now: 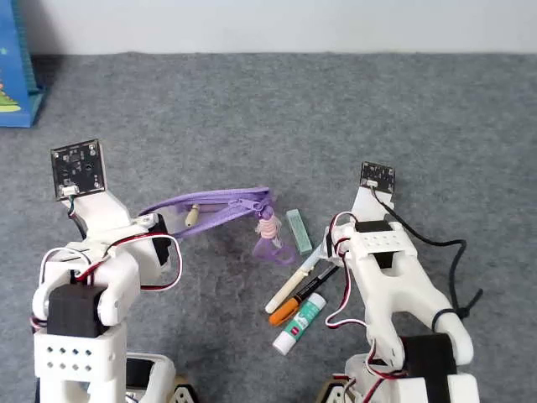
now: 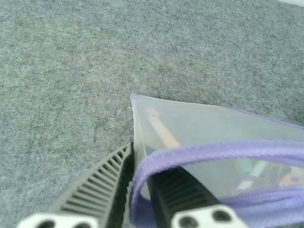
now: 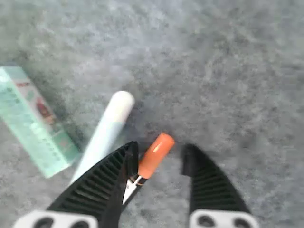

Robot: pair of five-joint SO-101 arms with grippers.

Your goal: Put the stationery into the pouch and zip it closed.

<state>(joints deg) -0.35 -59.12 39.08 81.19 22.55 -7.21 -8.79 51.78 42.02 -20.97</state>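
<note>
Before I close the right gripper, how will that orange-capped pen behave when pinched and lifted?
Likely stiff and light: the orange-capped pen is a slim, straight stick. Its round, smooth cap could slip or roll as the open right gripper closes on it. The white pen lies close beside, so it may get nudged.

Setting: robotics test bench, lab or hobby rm; cannot tell which.

Evidence:
- Two small white plastic arms, left arm and right arm, stand side by side at the near table edge.
- Both have exposed wiring, and a bare circuit board sits at each wrist.
- Work surface is covered w/ grey felt-type mat.
- Plain white wall runs behind.
- Blue printed box stands at the far corner.
- Props on the mat are desk items, incl. purple pouch and glue stick.
</note>
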